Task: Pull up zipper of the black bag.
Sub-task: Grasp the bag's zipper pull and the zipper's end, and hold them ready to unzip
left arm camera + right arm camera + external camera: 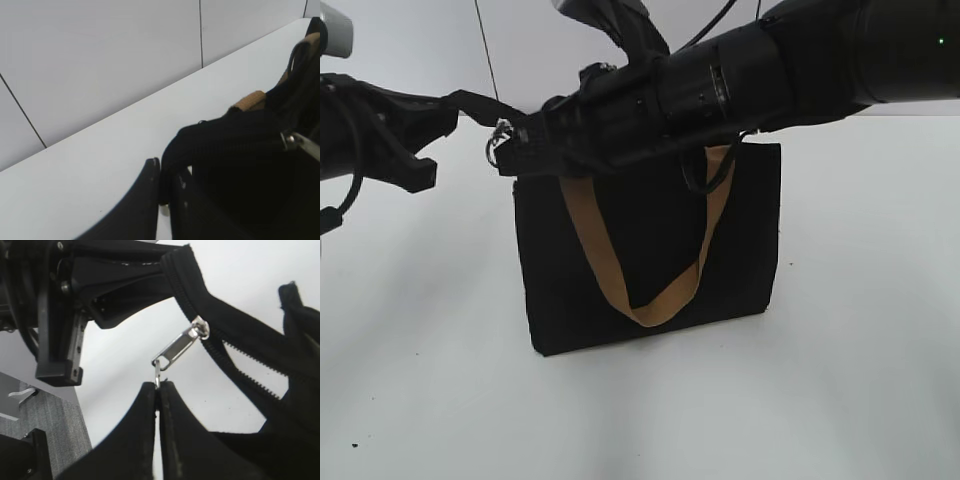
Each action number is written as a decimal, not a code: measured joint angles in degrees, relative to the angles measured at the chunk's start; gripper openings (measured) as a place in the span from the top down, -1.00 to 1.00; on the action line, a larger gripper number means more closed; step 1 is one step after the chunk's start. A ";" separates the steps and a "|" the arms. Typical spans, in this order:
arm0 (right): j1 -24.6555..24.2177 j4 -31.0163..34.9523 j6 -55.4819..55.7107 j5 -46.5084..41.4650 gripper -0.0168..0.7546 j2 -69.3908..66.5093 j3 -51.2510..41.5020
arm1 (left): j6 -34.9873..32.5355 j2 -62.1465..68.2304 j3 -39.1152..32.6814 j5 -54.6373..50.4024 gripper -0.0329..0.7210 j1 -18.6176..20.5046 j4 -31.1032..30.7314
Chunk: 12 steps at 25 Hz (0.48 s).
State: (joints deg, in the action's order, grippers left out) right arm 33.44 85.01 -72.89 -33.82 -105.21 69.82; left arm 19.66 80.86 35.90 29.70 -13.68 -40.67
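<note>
The black bag (650,250) stands upright on the white table with a tan strap handle (650,300) hanging down its front. My left gripper (420,140) is shut on the black fabric end of the bag's top edge at the left (166,172). My right gripper (158,387) reaches across the bag's top and is shut on the silver pull (177,347) of the zipper (235,365). The pull sits near the bag's left end (500,135). In the right wrist view the zipper teeth run apart to the right of the slider.
The white table (840,400) stretches around the bag. A grey wall (100,60) stands behind it. A second tan handle (250,100) lies on the far side of the bag. A thin dark seam in the wall runs behind the left end.
</note>
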 joint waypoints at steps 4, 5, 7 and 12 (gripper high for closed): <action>-0.04 0.00 0.94 -2.30 0.99 0.00 0.00 | 0.00 0.00 0.00 -0.53 0.84 0.00 -0.84; -0.19 0.00 1.43 -2.46 0.99 0.00 0.00 | 0.00 0.00 0.00 -1.07 0.84 0.00 -0.98; -0.87 0.00 2.40 -2.87 0.99 0.00 0.00 | 0.00 0.00 0.00 -2.60 0.84 0.00 -1.19; -3.69 -0.12 4.27 -3.24 0.99 0.96 0.00 | 0.00 0.00 0.00 -5.59 0.84 0.00 -1.24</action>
State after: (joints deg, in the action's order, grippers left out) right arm 29.75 84.88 -68.62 -37.06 -104.25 69.82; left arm 19.66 80.86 35.90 24.11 -13.68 -41.91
